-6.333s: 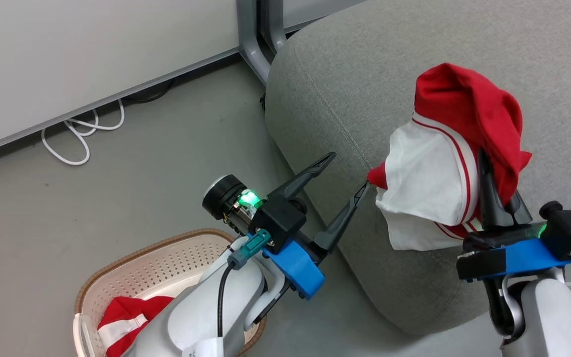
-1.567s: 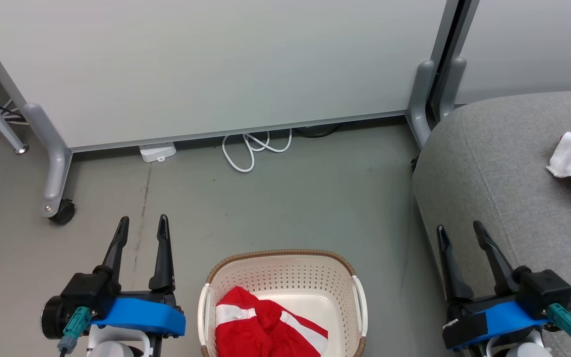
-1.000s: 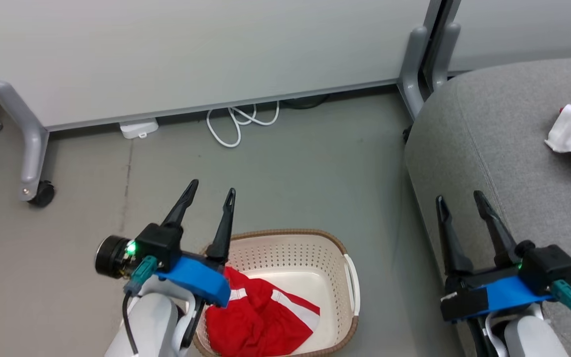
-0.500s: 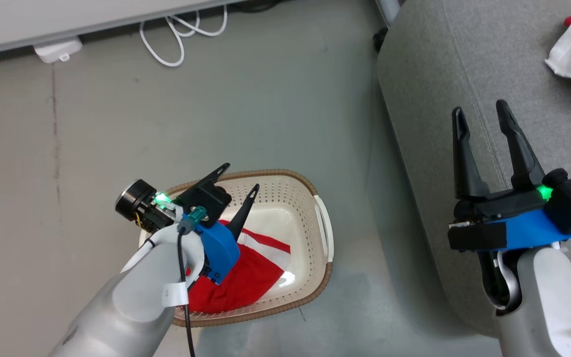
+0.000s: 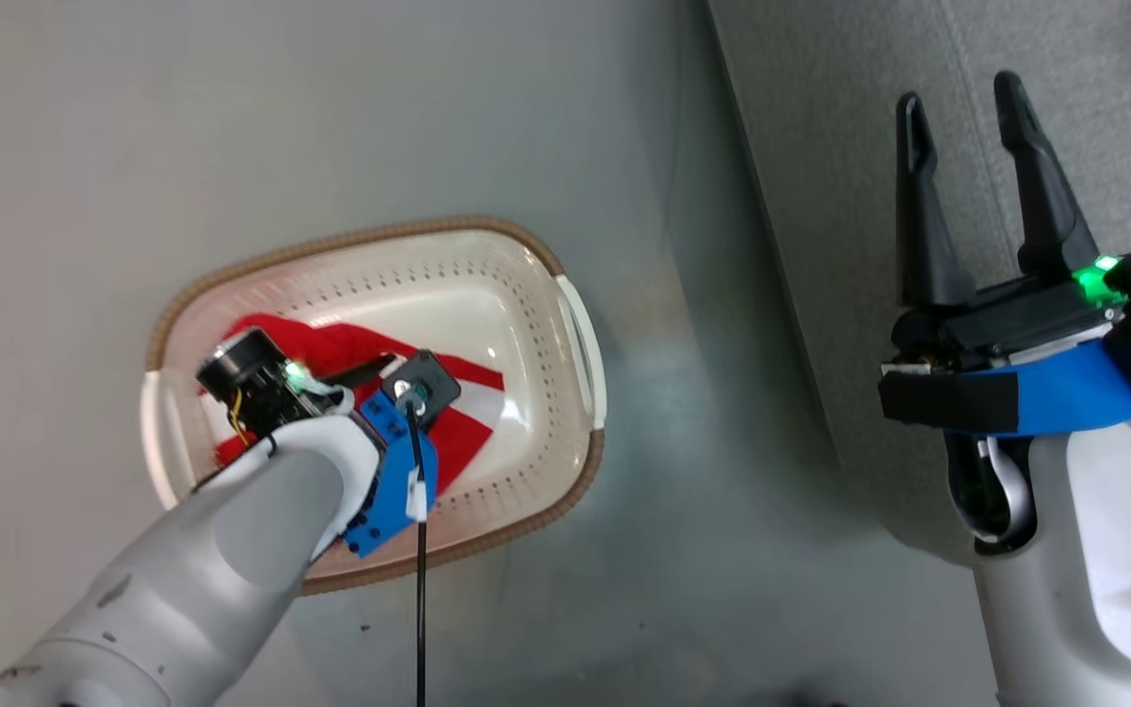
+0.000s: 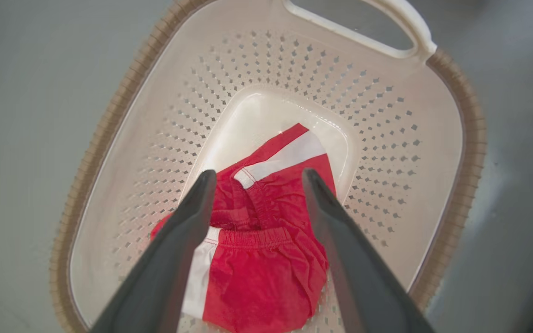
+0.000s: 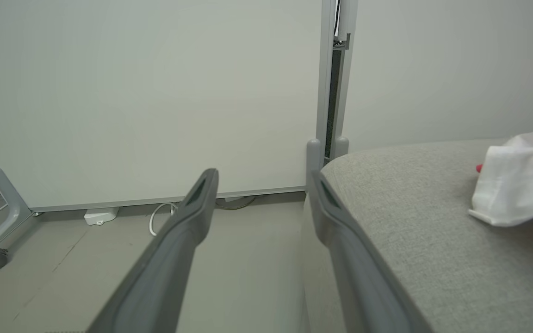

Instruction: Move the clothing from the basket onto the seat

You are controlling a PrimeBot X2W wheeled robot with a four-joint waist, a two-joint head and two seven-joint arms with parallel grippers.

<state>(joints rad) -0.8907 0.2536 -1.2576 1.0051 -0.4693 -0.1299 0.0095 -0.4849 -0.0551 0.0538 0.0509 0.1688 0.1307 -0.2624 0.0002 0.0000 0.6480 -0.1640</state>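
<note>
- Red fabric with a broad white stripe: the clothing [image 6: 266,259] lies crumpled on the bottom of the basket [image 6: 470,152]. It sits straight below the left gripper's spread fingers, and a gathered elastic band runs across the gap between them.
- The left gripper [image 6: 258,173] points down into the basket with its jaws wide apart and nothing in them. From here I can't tell whether the fingertips touch the cloth.
- The basket's cream perforated walls and brown woven-look rim ring both left fingers. One white handle [image 6: 363,32] lies beyond the fingertips.
- The right gripper [image 5: 958,93] also has its jaws parted and empty. It is held over the rounded edge of the light grey sofa [image 5: 821,147], well apart from the basket.
- On the sofa cushion, off to the right of the right jaws and clear of them, lies a white-lined garment [image 7: 516,185] with a bit of red showing.
- Grey floor [image 5: 232,118] spreads around the basket and up to the sofa's side.
- Beyond the right fingertips stands a pale partition panel [image 7: 132,92] on grey legs. A looped white cable [image 7: 160,212] lies at its foot, just left of the left finger.
</note>
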